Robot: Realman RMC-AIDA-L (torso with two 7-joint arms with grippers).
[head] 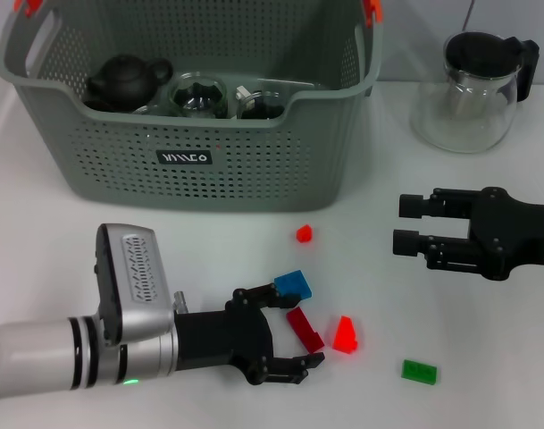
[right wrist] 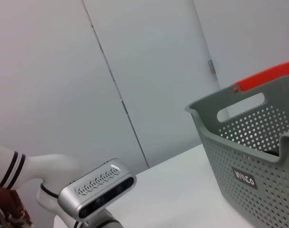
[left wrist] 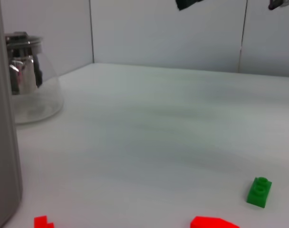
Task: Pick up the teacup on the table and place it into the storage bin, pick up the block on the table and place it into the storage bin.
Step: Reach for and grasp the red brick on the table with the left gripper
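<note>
The left gripper (head: 285,332) lies low over the worktop (head: 57,250) at the near left, its fingers (head: 294,364) spread apart around the dark red block (head: 305,328), which rests flat between them; the open stance suggests an approach to a grasp not yet closed. The blue block (head: 294,285) sits just beside the upper fingertip, close enough that it may be nudged when the fingers shut. Behind, the storage bin (head: 191,161) stands at the rear left with its open top upward, ready to receive items; a dark teapot (head: 124,79) and glassware (head: 198,96) lie inside, and no teacup can be made out on the worktop. A small red block (head: 303,233) lies apart in front of the bin, a bright red sloped block (head: 345,334) just right of the dark red one, and a green block (head: 419,371) farther right. The right gripper (head: 410,225) hovers idle at the right, its fingers apart, holding nothing. The glass pitcher (head: 468,98) stands at the rear right, well clear of the work.
</note>
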